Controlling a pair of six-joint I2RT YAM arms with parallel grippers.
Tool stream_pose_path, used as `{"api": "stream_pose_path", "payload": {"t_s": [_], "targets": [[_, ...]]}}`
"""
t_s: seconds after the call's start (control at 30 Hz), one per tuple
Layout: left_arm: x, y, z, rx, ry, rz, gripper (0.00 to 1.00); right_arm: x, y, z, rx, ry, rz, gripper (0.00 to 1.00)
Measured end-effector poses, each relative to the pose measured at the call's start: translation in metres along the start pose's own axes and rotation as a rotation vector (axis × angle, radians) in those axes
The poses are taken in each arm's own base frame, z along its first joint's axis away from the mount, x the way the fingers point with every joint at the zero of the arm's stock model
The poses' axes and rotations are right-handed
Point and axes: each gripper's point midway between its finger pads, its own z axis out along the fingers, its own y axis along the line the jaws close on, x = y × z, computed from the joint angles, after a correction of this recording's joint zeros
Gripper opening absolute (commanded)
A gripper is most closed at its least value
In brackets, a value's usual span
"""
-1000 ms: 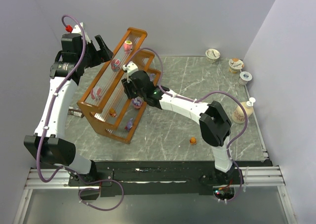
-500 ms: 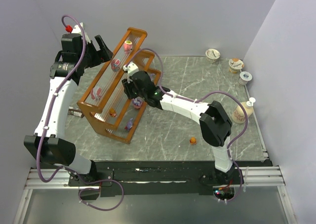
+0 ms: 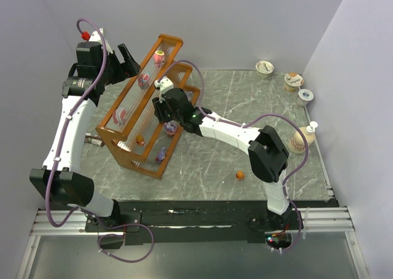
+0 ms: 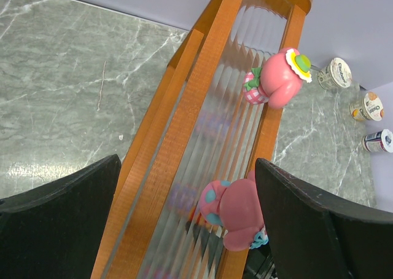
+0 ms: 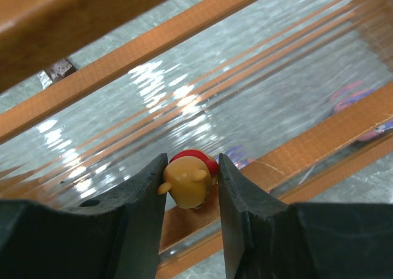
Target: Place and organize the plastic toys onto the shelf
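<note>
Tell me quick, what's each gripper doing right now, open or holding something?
Left gripper: open, empty, by the shelf top tier.
Right gripper: closed on a small yellow-orange bear toy with a red top, at a shelf slat.

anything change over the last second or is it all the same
Nothing visibly changed. The right gripper stays shut on the yellow toy at the shelf, and the left gripper stays open over the top tier.
</note>
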Motion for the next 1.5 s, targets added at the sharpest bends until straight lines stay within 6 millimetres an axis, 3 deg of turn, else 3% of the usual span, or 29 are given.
{"api": "stream_pose_path", "payload": {"t_s": [0.53,0.93,1.27,1.5], "targets": [[0.0002,0.0002,0.0,-0.001,0.001,0.0,0.96,-0.0003,0.0007,-0.0012,0.0,0.02,0.02,0.41],[0.0006,0.0003,-0.0001,-0.001,0.002,0.0,0.96,0.0044,-0.0004,0.0005,-0.008,0.044,0.025,0.53],[0.0007,0.0006,-0.0001,-0.002,0.003,0.0,0.96,0.0043,0.0013,0.0025,-0.017,0.038,0.026,0.55],[0.0005,0.0005,-0.0002,-0.003,0.002,0.0,0.96,0.0025,0.0025,0.0032,-0.021,0.03,0.025,0.75]]}}
